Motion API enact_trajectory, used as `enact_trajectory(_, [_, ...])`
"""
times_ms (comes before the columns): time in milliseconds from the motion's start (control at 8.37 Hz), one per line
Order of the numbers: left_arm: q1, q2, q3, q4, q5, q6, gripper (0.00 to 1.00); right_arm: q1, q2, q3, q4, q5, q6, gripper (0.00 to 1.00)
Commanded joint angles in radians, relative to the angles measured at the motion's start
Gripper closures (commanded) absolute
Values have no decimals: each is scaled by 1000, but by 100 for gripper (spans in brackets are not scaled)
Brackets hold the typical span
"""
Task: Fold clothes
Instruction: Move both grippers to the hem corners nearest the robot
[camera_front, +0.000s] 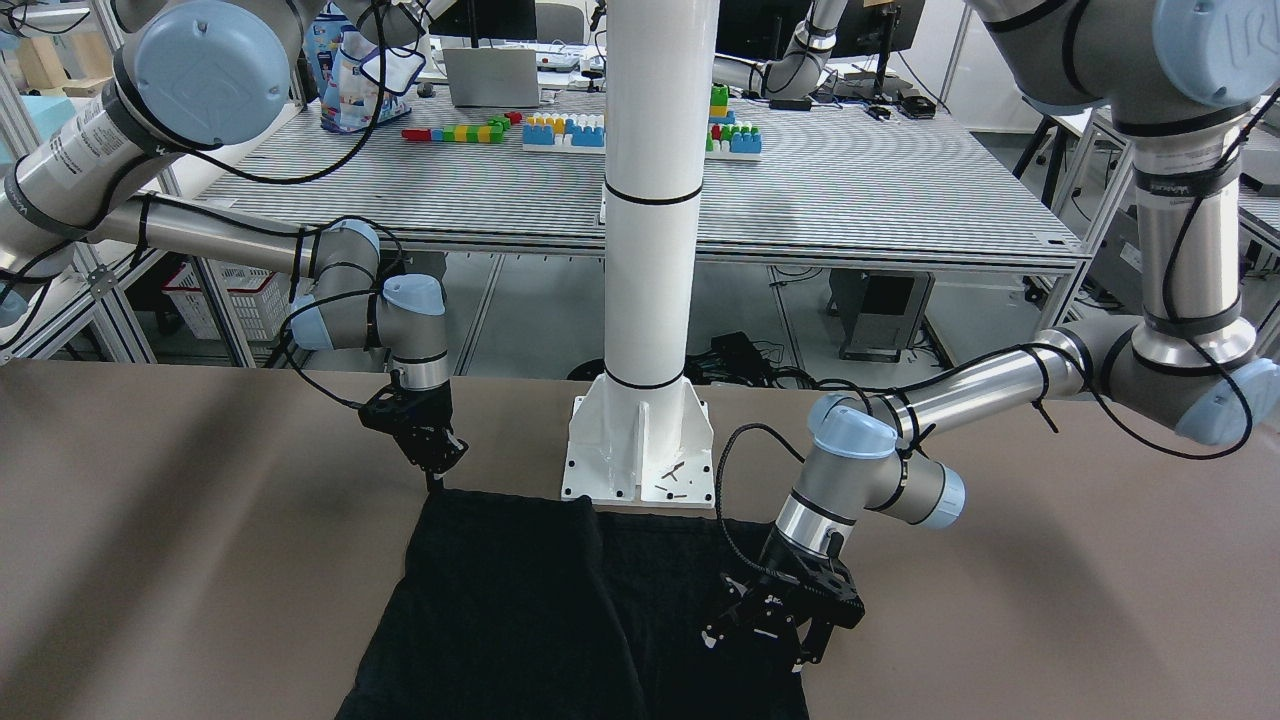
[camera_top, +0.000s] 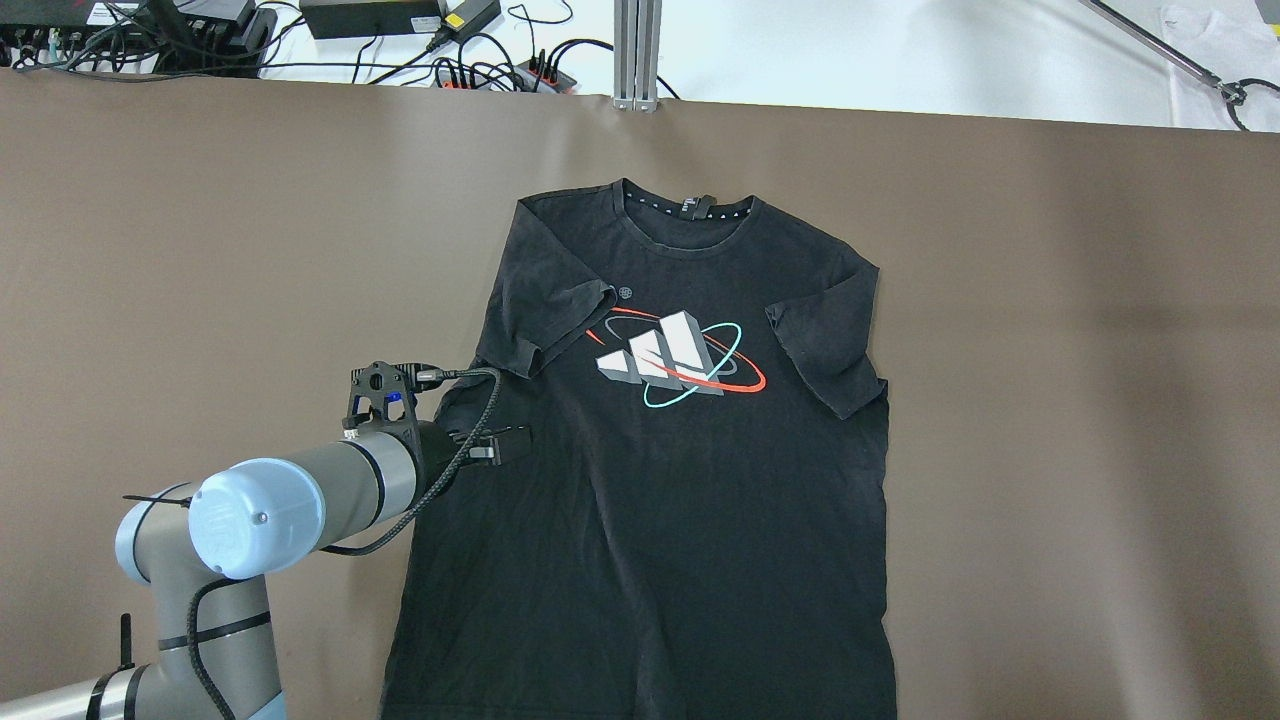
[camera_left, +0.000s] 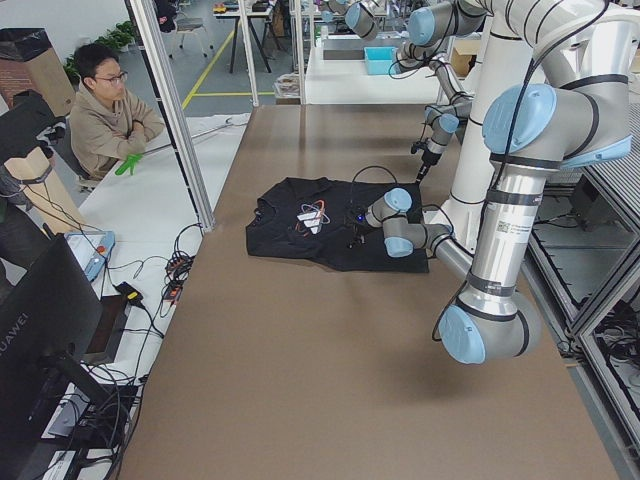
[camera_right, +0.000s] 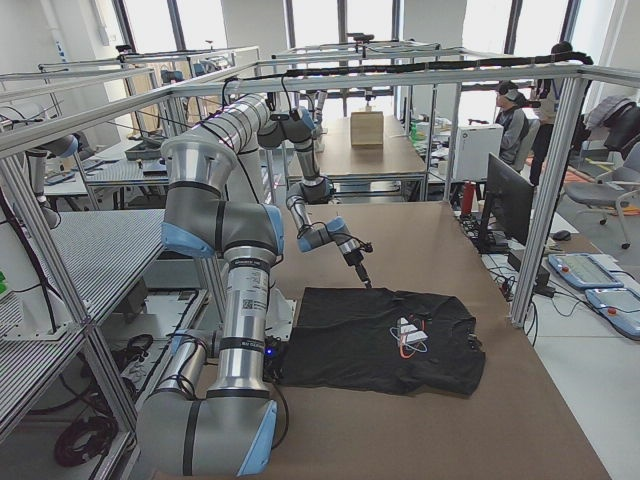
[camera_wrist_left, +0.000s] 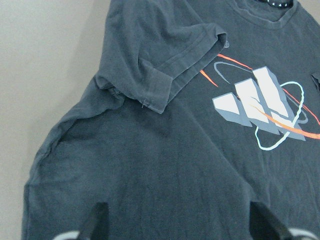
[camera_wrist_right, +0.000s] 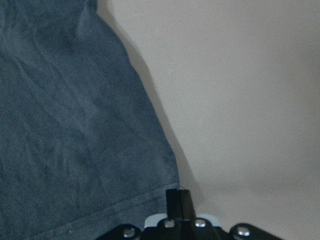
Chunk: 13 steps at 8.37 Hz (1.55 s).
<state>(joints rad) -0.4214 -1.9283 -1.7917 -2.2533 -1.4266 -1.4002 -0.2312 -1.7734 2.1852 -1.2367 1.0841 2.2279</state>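
Cloth of a black printed T-shirt (camera_top: 650, 500) lies under the spread left claw (camera_wrist_left: 182, 222); its hem corner (camera_wrist_right: 167, 186) meets the right claw (camera_wrist_right: 177, 197), tips pressed together.

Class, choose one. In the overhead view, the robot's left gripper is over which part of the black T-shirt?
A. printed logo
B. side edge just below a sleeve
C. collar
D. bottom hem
B: the left gripper is at the T-shirt's side edge, just below the sleeve.
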Motion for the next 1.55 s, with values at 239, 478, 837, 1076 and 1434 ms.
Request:
enact_trajectory(239, [158, 100, -151, 151, 127, -202, 2, 12, -34, 74, -1, -4, -4, 100])
enact_trajectory(478, [283, 112, -265, 326, 208, -314, 8, 35, -38, 82, -1, -4, -16, 100])
enact_trajectory(837, [404, 195, -305, 411, 250, -436, 25, 72, -38, 85, -19, -1, -21, 100])
enact_trajectory(1076, [444, 252, -307, 411, 268, -502, 25, 72, -37, 90, -21, -3, -21, 100])
enact_trajectory(1434, [509, 276, -307, 413, 288, -557, 26, 72, -37, 91, -44, -4, -19, 100])
